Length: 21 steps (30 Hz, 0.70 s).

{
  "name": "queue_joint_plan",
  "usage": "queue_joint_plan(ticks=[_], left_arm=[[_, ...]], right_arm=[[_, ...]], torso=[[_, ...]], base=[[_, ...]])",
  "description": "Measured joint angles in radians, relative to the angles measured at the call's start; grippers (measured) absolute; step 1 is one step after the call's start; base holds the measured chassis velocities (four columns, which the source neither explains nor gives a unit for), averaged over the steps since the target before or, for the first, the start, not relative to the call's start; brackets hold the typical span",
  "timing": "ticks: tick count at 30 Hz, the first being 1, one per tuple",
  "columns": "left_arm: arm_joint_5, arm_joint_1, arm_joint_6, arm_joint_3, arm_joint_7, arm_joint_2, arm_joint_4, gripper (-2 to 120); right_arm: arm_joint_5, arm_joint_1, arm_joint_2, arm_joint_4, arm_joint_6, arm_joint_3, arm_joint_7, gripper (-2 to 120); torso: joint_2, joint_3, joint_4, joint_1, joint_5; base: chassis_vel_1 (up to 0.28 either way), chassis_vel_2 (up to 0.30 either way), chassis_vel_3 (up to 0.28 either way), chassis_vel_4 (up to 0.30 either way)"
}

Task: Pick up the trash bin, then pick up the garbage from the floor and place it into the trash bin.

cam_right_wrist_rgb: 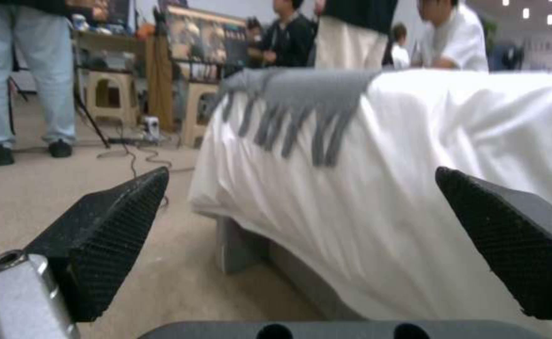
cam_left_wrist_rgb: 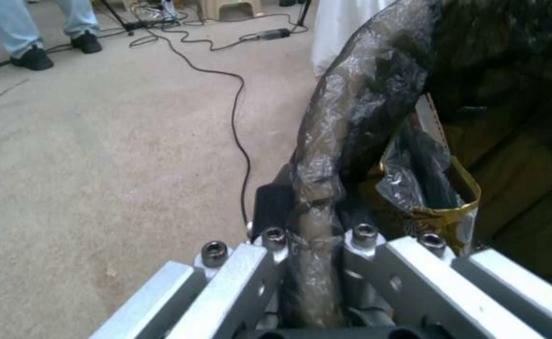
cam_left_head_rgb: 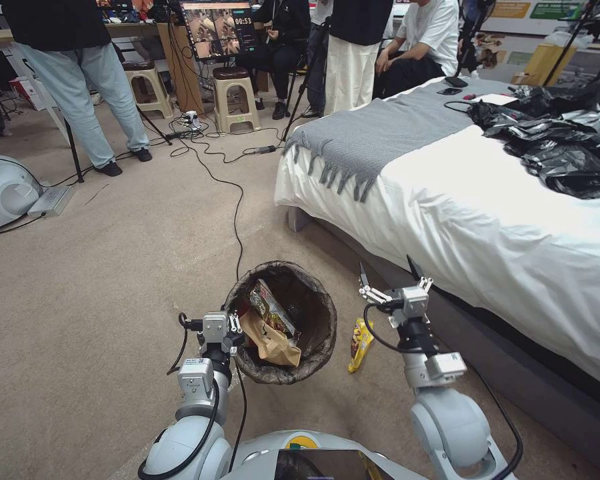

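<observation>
Your left gripper (cam_left_head_rgb: pixel 235 331) is clamped on the near-left rim of the trash bin (cam_left_head_rgb: pixel 317 313), the small round bin wrapped in a dark brown plastic liner bag. In the left wrist view, the liner's folded edge runs straight between the closed fingers (cam_left_wrist_rgb: pixel 269 207). The bin sits at about 12 o'clock from the robot's base, on or just above the beige carpet (cam_left_head_rgb: pixel 80 267); I cannot tell which. A brown paper bag (cam_left_head_rgb: pixel 268 341) and a shiny printed snack packet (cam_left_head_rgb: pixel 271 307) already lie inside it.

Your right gripper (cam_left_head_rgb: pixel 387 271) hangs at about 1 o'clock, its black textured fingers (cam_right_wrist_rgb: pixel 109 226) spread wide with nothing between them, pointing toward the white-sheeted bed (cam_left_head_rgb: pixel 487 220). One piece of garbage remains on the floor: a yellow snack wrapper (cam_left_head_rgb: pixel 360 344), just beside the bin at its 3 o'clock side and nearer to the robot than the right gripper.

I judge the step in hand is picking up this wrapper. To do it well, bring the right gripper back and down over the wrapper, and turn the wrist so the fingers point at the carpet. Close across the wrapper's narrow width, since it is thin and flat and may slip. Keep the left arm steady so the bin does not tilt, and watch the bed frame (cam_left_head_rgb: pixel 513 373) close on the right.
</observation>
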Motion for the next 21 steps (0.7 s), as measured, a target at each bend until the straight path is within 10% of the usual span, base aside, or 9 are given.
queue_joint_plan(ticks=[7,21], left_arm=[[0.000,0.000,0.000,0.000,0.000,0.000,0.000,2],[0.000,0.000,0.000,0.000,0.000,0.000,0.000,2]], right_arm=[[0.188,0.103,-0.040,-0.090,-0.243,-0.046,0.086,100],[0.301,0.200,-0.041,-0.395,-0.392,-0.113,0.107,100]], torso=[[0.000,0.000,0.0001,0.000,0.0000],[0.000,0.000,-0.0001,0.000,0.0000]], base=[[0.000,0.000,0.000,0.000],[0.000,0.000,0.000,0.000]])
